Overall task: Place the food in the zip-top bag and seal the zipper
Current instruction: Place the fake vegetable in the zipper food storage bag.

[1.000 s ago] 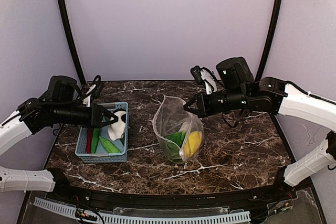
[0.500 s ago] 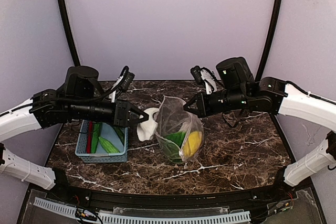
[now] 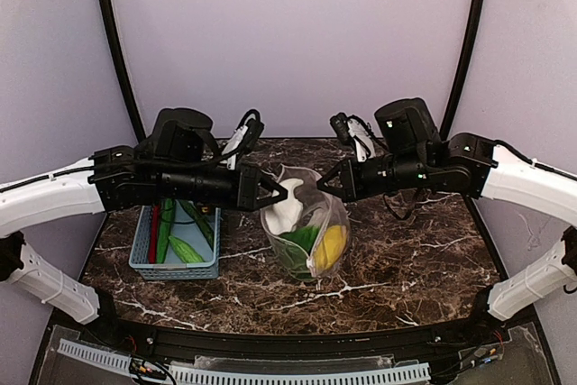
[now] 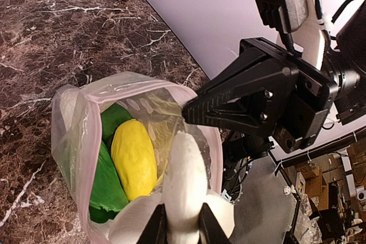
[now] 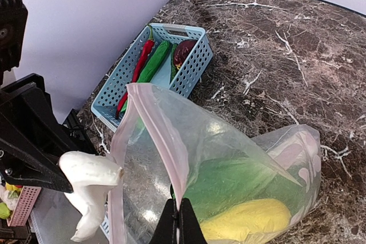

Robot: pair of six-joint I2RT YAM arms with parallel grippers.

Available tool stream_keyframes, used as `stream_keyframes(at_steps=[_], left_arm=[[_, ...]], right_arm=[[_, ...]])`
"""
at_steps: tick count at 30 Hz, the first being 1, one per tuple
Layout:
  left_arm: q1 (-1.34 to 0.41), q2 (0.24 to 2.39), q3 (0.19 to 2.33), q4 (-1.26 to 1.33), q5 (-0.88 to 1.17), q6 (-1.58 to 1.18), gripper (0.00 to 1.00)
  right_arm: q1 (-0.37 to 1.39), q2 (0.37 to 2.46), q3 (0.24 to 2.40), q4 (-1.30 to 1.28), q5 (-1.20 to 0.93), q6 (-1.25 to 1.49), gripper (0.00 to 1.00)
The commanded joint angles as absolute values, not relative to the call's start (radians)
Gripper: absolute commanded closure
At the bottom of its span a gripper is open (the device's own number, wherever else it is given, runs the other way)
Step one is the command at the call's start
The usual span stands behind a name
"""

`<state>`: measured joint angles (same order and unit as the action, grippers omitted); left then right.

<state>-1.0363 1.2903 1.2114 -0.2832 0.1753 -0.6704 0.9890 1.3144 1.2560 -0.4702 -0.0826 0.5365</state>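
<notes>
Top view: the left end effector (image 3: pixel 275 194) is clamped on the white piece (image 3: pixel 290 201), holding it at the bag's (image 3: pixel 311 241) mouth. The right end effector (image 3: pixel 323 183) pinches the bag's right rim. The bag stands on the desk (image 3: pixel 406 259), with the basket (image 3: pixel 176 268) to its left.

Left wrist: the white piece hangs over the bag's mouth, and a yellow piece (image 4: pixel 134 158) lies inside.

Right wrist: the right end effector's fingers are together on the zipper (image 5: pixel 163 135).

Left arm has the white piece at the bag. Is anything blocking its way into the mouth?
Nothing visible. The right gripper holds the bag open by its rim; the white piece in the left gripper is at that opening. The yellow piece and green bunch lie lower inside.
</notes>
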Motion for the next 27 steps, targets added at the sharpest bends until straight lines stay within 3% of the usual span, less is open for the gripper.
stream_keyframes(at_steps=[1, 27], left_arm=[[-1.036, 1.288, 1.234, -0.207, 0.103, -0.669, 0.83], [-1.043, 1.415, 1.203, -0.321, 0.078, -0.666, 0.82]], right_arm=[[0.997, 1.289, 1.244, -0.425, -0.092, 0.551, 1.00], [0.996, 1.328, 1.295, -0.428, -0.088, 0.528, 1.00]])
